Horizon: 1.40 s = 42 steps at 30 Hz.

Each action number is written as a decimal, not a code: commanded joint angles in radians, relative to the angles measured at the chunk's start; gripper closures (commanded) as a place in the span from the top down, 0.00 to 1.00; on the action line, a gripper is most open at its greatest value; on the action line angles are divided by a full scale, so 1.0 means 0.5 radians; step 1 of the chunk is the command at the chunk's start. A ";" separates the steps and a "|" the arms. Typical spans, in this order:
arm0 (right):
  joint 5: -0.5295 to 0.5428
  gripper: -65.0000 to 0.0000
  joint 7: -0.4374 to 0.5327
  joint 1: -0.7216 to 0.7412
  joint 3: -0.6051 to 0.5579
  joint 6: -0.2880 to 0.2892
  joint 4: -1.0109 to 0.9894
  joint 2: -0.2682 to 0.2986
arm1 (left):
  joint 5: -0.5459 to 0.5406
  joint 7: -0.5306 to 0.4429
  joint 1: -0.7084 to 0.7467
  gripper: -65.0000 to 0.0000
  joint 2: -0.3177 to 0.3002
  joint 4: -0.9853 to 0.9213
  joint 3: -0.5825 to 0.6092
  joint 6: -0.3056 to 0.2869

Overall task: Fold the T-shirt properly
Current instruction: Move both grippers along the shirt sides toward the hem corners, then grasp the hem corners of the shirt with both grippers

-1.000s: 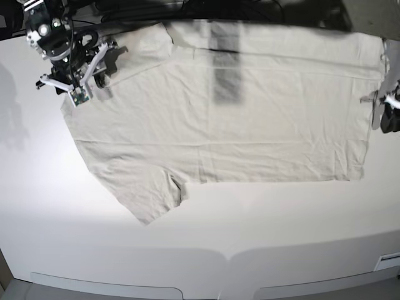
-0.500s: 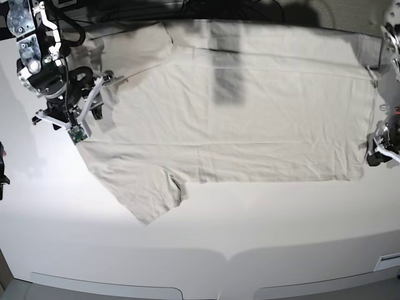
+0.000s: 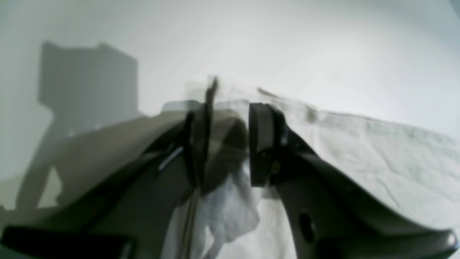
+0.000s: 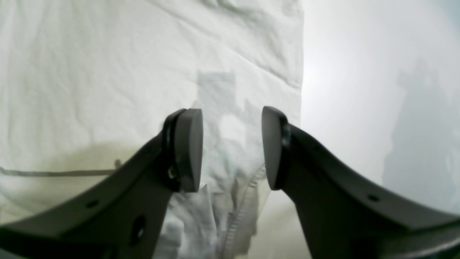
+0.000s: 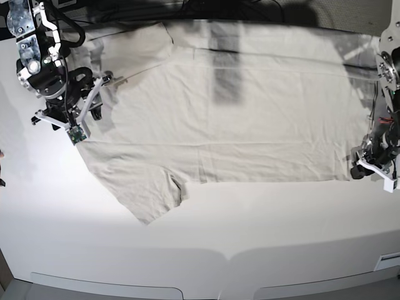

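A: While lying flat across the table (image 5: 206, 237), the T-shirt (image 5: 237, 119) is waiting for a fold; why are both arms sitting at its ends?

B: Likely for lifting. Right fingers (image 4: 231, 147) are standing open over the collar end; left fingers (image 3: 226, 144) are parted, cloth bunching between, grip unclear.

We are looking at a robotics lab or test bench. A plain white tabletop (image 5: 206, 250) fills the base view, lit hard from above. Black cables (image 5: 206, 7) bunch along the tabletop's far edge, and bare robot arms (image 5: 39, 44) with exposed wiring stand at both its ends.
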 commanded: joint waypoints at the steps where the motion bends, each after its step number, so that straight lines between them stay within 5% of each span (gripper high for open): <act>1: 0.002 0.42 0.023 0.011 0.017 -0.004 0.031 0.034 | 0.053 0.050 -0.035 0.29 -0.009 0.014 -0.004 -0.012; 7: -0.005 0.42 0.024 0.011 0.017 -0.004 0.031 0.040 | 0.071 0.217 -0.031 0.27 0.046 0.014 -0.004 -0.012; 14: -0.005 0.42 0.052 0.056 0.017 -0.004 0.031 0.072 | 0.034 0.357 -0.031 0.00 0.030 0.014 -0.004 -0.012; 20: -0.012 0.42 0.323 0.137 0.017 -0.004 0.029 0.071 | -0.069 0.274 -0.031 0.00 0.017 0.014 -0.004 -0.012; 26: 0.077 0.42 0.324 0.390 0.012 -0.002 -0.217 0.071 | -0.236 0.263 -0.031 0.00 0.002 0.014 -0.004 -0.012; 30: 0.360 0.42 0.260 0.764 0.009 0.188 -0.613 0.064 | -0.236 0.229 -0.031 0.00 0.014 0.014 -0.004 -0.012; 35: 0.661 0.42 -0.155 1.330 0.007 0.459 -1.111 -0.003 | -0.236 0.198 -0.031 0.00 0.057 0.014 -0.004 -0.012; 42: 0.809 0.42 -0.333 1.961 -0.258 0.599 -1.899 -0.098 | -0.235 0.199 -0.031 0.00 0.129 0.014 -0.004 -0.012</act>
